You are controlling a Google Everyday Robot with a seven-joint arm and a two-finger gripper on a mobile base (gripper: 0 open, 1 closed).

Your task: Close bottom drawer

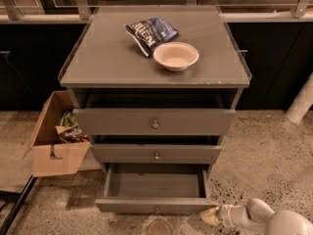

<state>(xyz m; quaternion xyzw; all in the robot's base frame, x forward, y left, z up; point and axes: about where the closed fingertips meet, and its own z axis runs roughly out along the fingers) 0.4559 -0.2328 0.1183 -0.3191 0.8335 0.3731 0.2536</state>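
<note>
- Sitting on the speckled floor at far left, an open cardboard box holds crumpled packaging and leans against the side of the grey cabinet.
- At centre, the bottom drawer stands pulled well out. Its wide, shallow tray is bare and fully exposed, and its small round knob faces the camera, low in the frame.
- Above it, the middle drawer and the top drawer both jut a little way out of the cabinet body. Neither is the target of the job.
- On the worktop, a blue chip bag lies touching a pale bowl just to its right.
- At lower right, the gripper sits low beside the drawer's front right corner, at the end of a white arm entering from the frame's edge. It looks to be in contact with the front. It is clenched.
- Judged from this view, the closing has begun. The approach looks done, and the rest of the push inward, until the front is flush beneath the middle drawer, is yet to come.
</note>
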